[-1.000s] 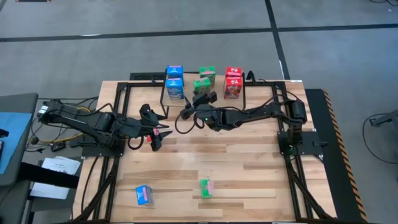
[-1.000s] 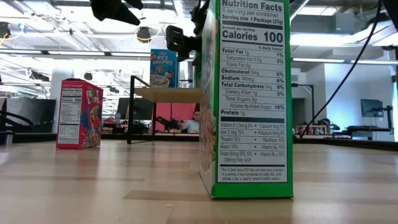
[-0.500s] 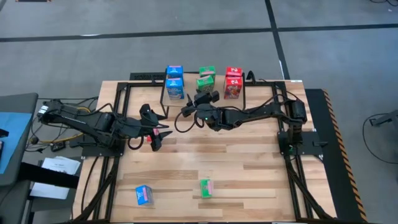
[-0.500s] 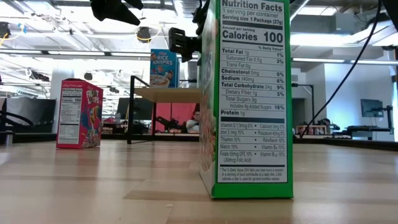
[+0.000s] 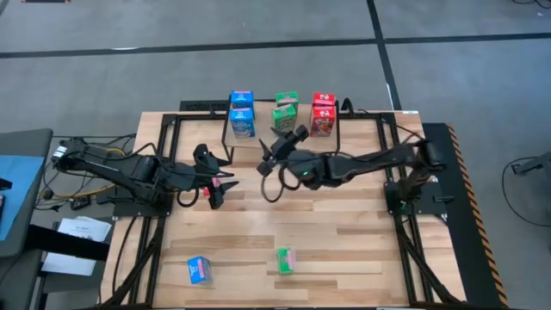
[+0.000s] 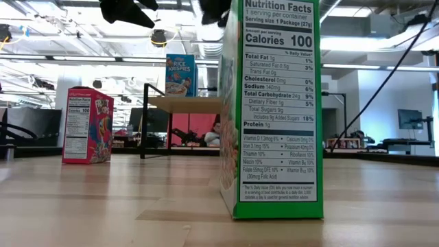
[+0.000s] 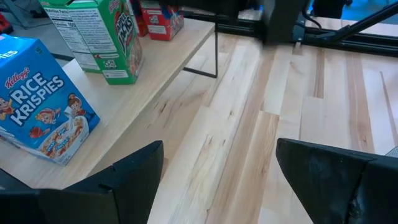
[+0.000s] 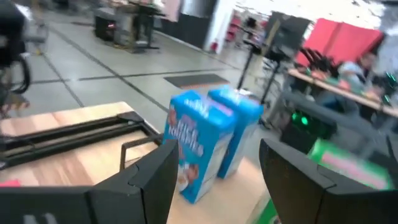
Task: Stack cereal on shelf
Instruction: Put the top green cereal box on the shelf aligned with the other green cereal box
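Light plank worktop (image 5: 344,250) on grey floor; open office behind. Shelf (image 5: 258,138) carries blue, green, red cereal (image 5: 242,114); two boxes lie near the front edge. Left tool (image 5: 225,183) released, empty, over worktop. Right tool (image 5: 277,148) parted, empty, just before the shelf.

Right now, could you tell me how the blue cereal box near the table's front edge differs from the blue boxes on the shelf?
The loose blue box sits on the bare tabletop, near its front edge on the left; the shelved blue boxes stand on the shelf at the back.

The loose blue box is alone, with only a green box nearby; the shelved blue boxes are a pair, one behind the other.

All are small blue cereal boxes, and no gripper holds any.
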Controlling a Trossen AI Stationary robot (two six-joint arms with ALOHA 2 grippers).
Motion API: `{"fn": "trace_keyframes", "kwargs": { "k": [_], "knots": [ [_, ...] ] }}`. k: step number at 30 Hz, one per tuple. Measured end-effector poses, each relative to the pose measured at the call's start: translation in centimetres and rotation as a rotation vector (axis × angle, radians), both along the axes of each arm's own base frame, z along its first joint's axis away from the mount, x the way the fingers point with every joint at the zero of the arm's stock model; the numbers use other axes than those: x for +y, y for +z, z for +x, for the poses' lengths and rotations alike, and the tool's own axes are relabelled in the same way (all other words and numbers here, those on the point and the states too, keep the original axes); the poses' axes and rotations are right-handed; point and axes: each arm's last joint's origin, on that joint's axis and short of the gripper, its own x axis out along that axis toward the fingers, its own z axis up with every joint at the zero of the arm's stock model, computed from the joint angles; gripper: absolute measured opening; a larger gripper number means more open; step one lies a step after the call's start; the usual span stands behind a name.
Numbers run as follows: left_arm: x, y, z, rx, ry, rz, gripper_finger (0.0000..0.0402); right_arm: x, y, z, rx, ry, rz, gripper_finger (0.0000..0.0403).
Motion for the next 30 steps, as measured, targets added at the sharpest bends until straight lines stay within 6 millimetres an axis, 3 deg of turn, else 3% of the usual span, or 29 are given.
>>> {"fn": "trace_keyframes", "kwargs": {
  "k": [6,11,19,30],
  "knots": [
    [0.0,0.0,0.0,-0.001,0.000,-0.001,0.0303,-2.1,5.0,-3.5,-0.010,0.130,-0.045,0.0249],
    [0.0,0.0,0.0,-0.001,0.001,-0.002,0.0303,-5.8,7.0,-5.9,-0.015,0.209,-0.036,0.0249],
    [0.0,0.1,0.0,-0.025,0.018,-0.044,0.0303,-11.2,5.9,-7.4,0.101,0.294,0.034,0.0249],
    [0.0,0.1,0.0,-0.026,0.020,-0.047,0.0303,-12.3,3.5,-7.9,0.308,0.399,0.132,0.0249]
  ]
}}
